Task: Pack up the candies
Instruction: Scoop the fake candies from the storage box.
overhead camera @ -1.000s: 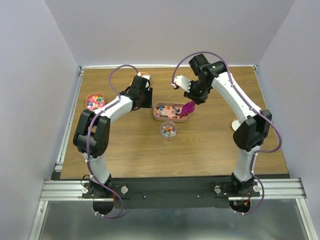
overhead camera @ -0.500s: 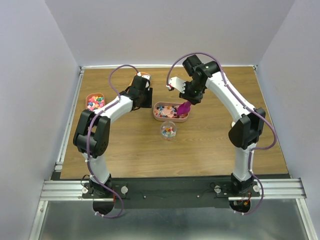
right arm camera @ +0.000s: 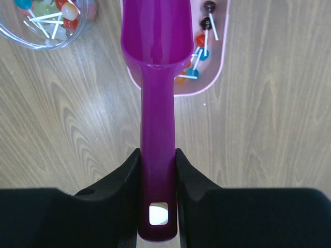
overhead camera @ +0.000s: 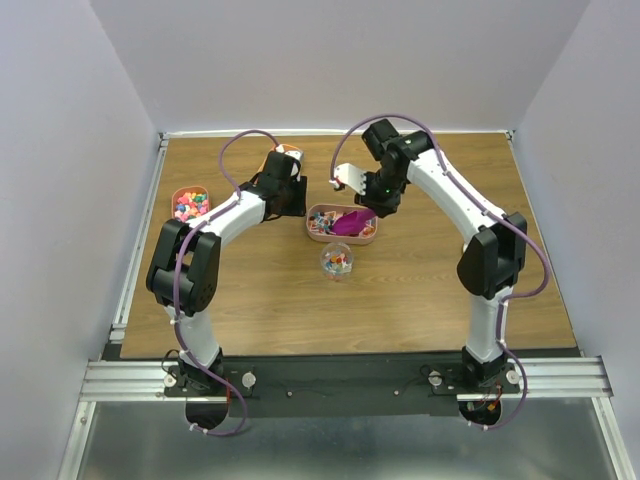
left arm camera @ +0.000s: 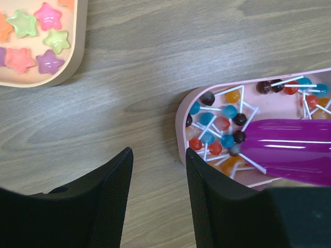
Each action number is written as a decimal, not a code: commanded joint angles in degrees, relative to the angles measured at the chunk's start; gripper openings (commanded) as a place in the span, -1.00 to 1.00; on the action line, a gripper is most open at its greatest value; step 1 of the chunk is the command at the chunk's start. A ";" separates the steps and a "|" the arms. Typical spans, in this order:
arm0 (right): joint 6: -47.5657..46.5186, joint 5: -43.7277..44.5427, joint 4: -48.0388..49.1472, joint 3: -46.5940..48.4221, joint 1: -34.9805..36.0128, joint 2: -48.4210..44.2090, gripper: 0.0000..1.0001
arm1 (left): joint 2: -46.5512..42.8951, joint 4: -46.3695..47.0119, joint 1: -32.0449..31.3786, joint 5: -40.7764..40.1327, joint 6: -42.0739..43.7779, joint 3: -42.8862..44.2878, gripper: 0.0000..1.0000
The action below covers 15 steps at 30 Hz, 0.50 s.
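The candies (left arm camera: 223,127) are tiny coloured balls on white sticks, heaped in a pink oblong tray (left arm camera: 180,125) at the table's middle (overhead camera: 313,211). My right gripper (right arm camera: 156,152) is shut on the handle of a magenta scoop (right arm camera: 155,36). The scoop's bowl lies low in that tray, over the candies (overhead camera: 348,223). A clear round bowl (overhead camera: 337,261) just in front of the tray holds a few more candies (right arm camera: 66,11). My left gripper (left arm camera: 158,160) stands open over bare wood at the tray's left end, holding nothing.
A second peach tray (overhead camera: 175,198) of star-shaped sweets (left arm camera: 36,41) sits at the far left. A small orange object (overhead camera: 286,151) shows behind the left wrist. Grey walls close in the back and both sides.
My right arm has swung left and down, bringing the scoop from the tray's right end to lie flat inside it. The left arm has not moved.
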 commanded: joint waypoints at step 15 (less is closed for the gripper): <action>0.00 -3.75 9.93 -9.16 0.32 -2.57 -0.99 | 2.10 1.42 -0.27 5.27 -1.49 0.51 -0.24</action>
